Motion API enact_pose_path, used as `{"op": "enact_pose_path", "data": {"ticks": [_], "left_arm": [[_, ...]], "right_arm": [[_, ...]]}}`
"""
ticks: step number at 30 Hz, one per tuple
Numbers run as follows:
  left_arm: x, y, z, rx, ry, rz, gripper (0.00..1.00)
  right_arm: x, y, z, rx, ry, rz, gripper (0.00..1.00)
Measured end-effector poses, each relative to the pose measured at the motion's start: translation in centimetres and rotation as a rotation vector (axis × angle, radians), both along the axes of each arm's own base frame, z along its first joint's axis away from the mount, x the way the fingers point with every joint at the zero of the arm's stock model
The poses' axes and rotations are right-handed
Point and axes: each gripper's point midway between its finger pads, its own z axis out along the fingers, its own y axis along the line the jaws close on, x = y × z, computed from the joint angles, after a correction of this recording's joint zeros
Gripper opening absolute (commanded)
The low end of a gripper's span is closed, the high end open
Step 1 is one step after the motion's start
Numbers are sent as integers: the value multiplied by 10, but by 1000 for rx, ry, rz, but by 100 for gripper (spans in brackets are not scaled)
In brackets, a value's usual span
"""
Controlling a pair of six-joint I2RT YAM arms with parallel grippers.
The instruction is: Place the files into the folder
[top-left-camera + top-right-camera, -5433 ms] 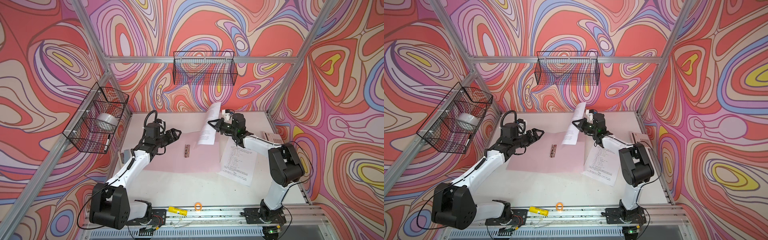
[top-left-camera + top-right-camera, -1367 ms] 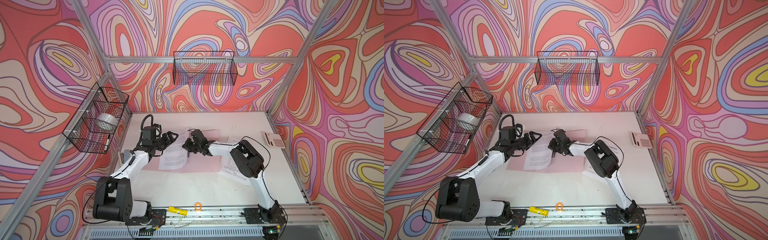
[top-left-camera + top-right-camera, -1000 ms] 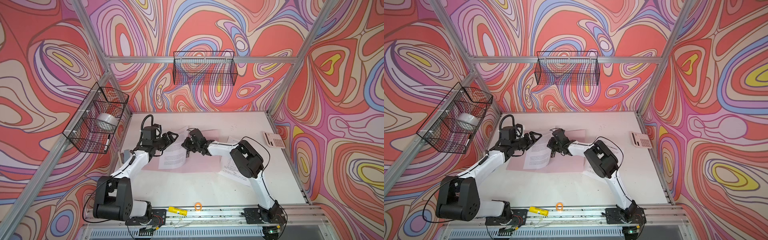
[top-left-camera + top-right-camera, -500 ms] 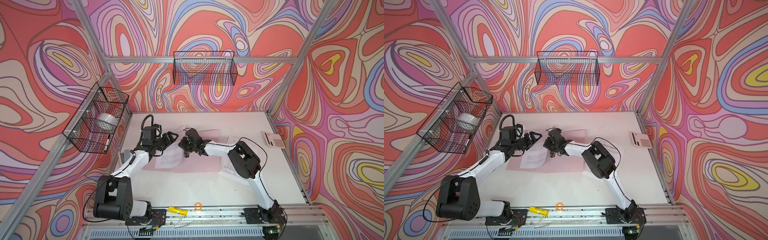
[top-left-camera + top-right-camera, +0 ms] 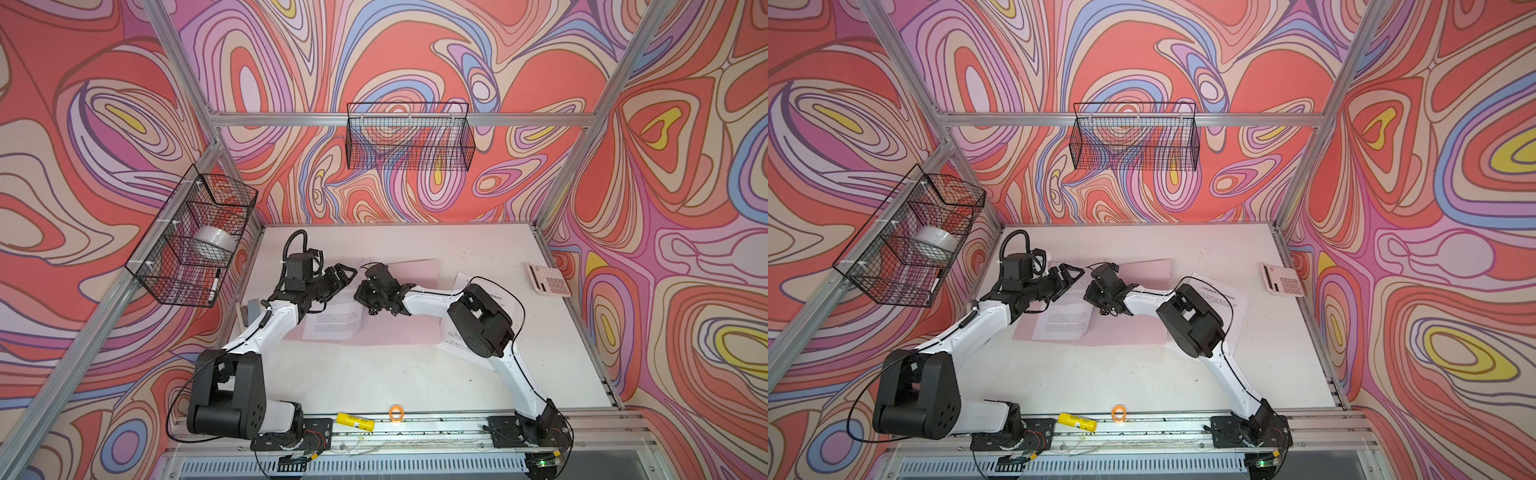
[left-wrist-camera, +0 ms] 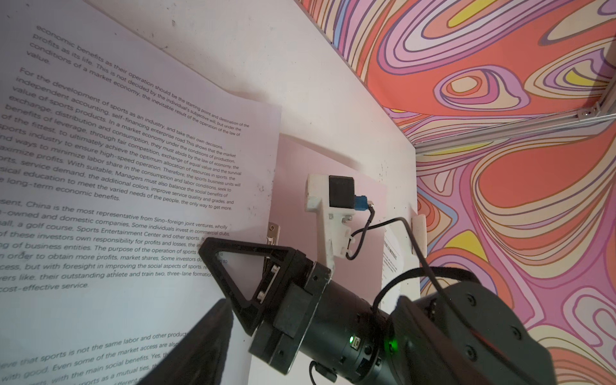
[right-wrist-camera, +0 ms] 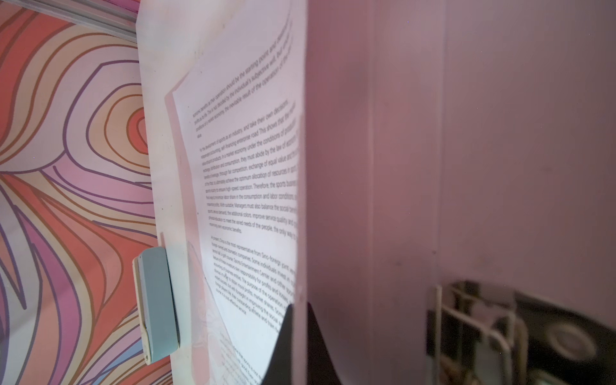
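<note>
Position: white printed paper sheet (image 5: 332, 328) lies on the left-arm half of the open thin pale pink plastic folder (image 5: 399, 330), long axis along the spine. Right gripper (image 5: 360, 296) is clamped on its spine-side edge beside the small silver metal clip (image 6: 273, 231); left gripper (image 5: 341, 277) hangs spread, empty, over its far corner. Second white printed sheet (image 5: 1238, 301) lies rightward, nearer the right arm.

I look down on a white table (image 5: 374, 374) boxed in by walls papered with swirling red, pink and purple bands (image 5: 415, 50); silver aluminium frame rails (image 5: 291, 119) carry one black wire basket (image 5: 409, 141) at the back, a second wire basket (image 5: 166, 274) at left.
</note>
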Motion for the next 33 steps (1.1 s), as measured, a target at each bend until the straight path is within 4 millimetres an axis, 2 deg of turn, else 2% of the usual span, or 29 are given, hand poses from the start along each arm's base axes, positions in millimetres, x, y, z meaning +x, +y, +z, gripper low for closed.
{"op": "enact_pose_path", "data": {"ticks": [9,15,17,22,33], "left_arm": [[1,0,-1,-3,-1,2,76],[2,0,-1,-5,1,3,76],[2,0,-1,-5,0,3,76],[3,0,-4,-6,6,4,76],[5,-1,-4,-14,7,6,76]], "right_arm": [[3,18,20,35,-29,11,0],[-3,18,5,3,-4,19,0],[-6,15,-1,-24,8,24,16],[-8,10,2,-59,-17,38,40],[-36,-23,20,-104,-24,63,43]]}}
